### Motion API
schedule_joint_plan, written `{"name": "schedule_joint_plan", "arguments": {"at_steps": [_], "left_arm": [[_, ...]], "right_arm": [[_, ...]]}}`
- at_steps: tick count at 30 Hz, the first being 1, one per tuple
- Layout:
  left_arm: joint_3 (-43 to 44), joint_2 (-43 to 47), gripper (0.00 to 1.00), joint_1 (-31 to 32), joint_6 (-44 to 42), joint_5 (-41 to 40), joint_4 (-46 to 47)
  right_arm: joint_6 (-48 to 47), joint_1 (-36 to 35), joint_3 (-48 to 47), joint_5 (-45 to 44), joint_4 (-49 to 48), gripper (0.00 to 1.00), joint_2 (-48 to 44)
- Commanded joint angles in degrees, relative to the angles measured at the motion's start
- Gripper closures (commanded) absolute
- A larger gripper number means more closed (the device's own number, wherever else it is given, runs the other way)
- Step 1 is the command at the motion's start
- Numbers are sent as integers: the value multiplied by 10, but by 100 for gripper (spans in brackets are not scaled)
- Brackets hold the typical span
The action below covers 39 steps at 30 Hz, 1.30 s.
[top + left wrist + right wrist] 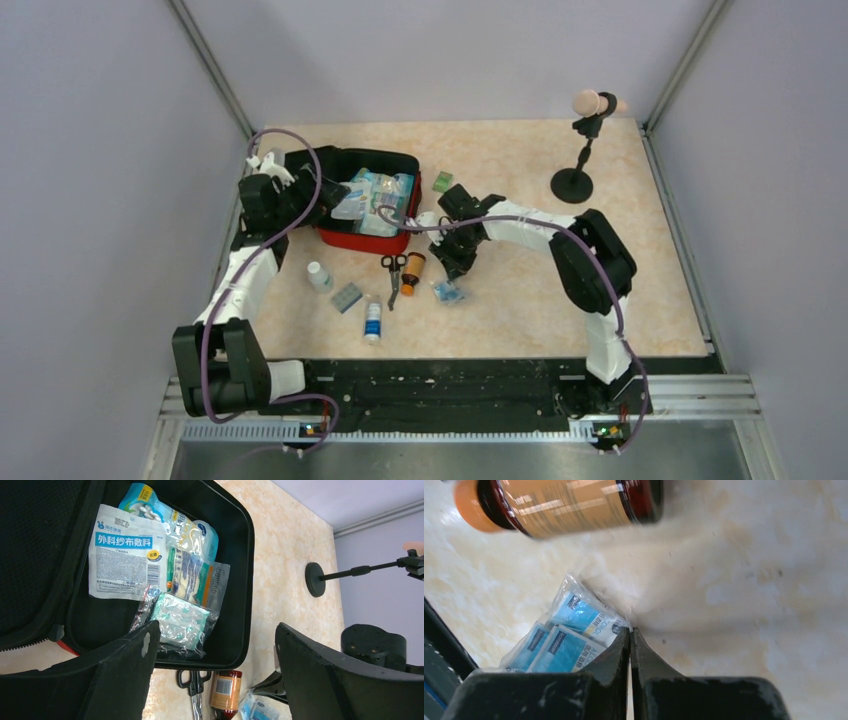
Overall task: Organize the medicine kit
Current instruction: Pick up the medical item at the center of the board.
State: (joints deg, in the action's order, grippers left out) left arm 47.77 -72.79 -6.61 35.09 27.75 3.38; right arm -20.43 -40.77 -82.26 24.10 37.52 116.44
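Left gripper [216, 626] hangs with its jaws spread wide at the 9 o'clock end of the medicine kit [362, 240]. We see the kit lying open at about 11 o'clock on the tabletop [600, 290], with red outer walls, a black zipper rim and black lining, its tray packed with clear and white sachets [125, 555]. Right gripper [630, 630], jaws pressed together, sits at the kit's 4 o'clock, its tip against a blue wipe packet [569, 640], with a brown bottle [569, 500] at the packet's 10 o'clock.

Black-and-white jointed arms [247, 282], looping purple cables [290, 131], scuffed matte-black end effector fingers [704, 695].
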Motion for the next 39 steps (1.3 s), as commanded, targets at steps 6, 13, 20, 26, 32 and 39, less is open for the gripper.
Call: {"name": "schedule_joint_plan", "arguments": {"at_steps": [6,13,20,26,32,39], "left_arm": [[27,-23,9,-2,-23,50,32],[70,-69,10,6,-23,141,63],[124,-120,15,62,-74,250,88],[173,-177,25,116,-120,263,74],[215,-223,30,155,-152,275,77],[257,-269,60,165,-138,293,101]], "right_arm": [[21,44,14,-109,6,100,-157],[102,93,-64,-82,-20,100,-176],[169,94,-188,-23,-51,100,-118],[183,93,-263,70,-74,100,-69],[188,94,-301,143,-84,100,-31],[179,98,-328,150,-83,100,-8]]}}
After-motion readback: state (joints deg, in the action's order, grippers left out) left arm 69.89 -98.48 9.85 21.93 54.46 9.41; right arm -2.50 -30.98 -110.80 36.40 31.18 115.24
